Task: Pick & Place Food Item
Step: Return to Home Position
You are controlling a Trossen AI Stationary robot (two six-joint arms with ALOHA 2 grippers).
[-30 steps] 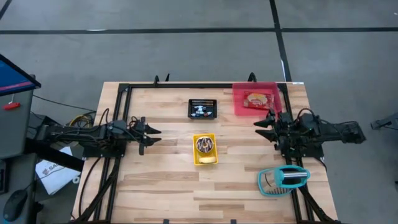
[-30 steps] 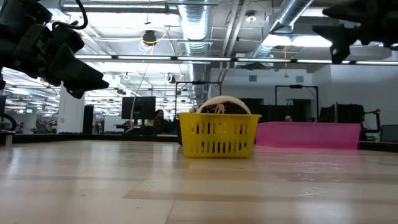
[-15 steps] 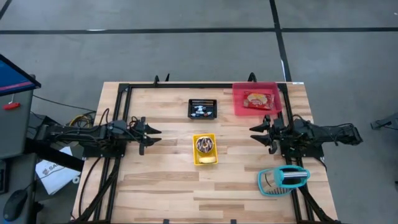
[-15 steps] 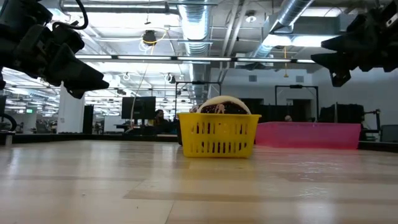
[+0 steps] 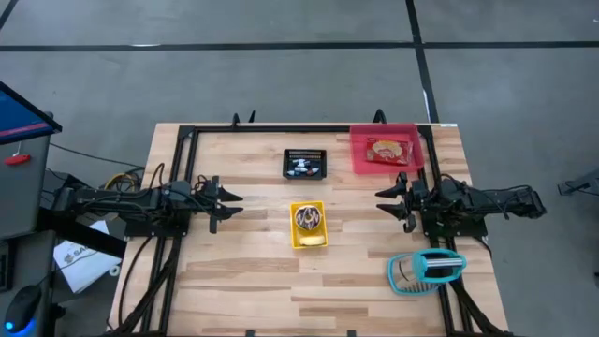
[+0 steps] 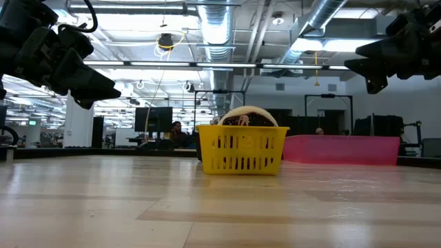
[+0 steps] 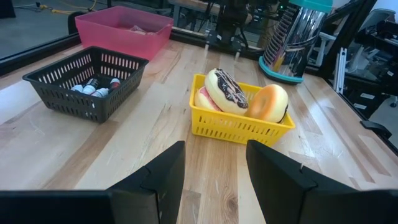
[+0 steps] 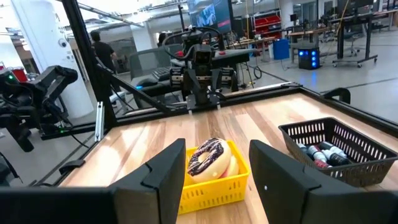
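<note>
Wood table (image 5: pixel 253 271): yellow bin (image 5: pixel 308 240) holds donuts (image 7: pixel 227 90); left tool (image 5: pixel 238 204), right tool (image 5: pixel 380 201) fingers apart, flanking bin.

The white sheet (image 5: pixel 73 255) lying on the floor left of the wooden table (image 5: pixel 253 281) carries print: dark letters that seem to begin "SA". The rest is too small to read.
</note>
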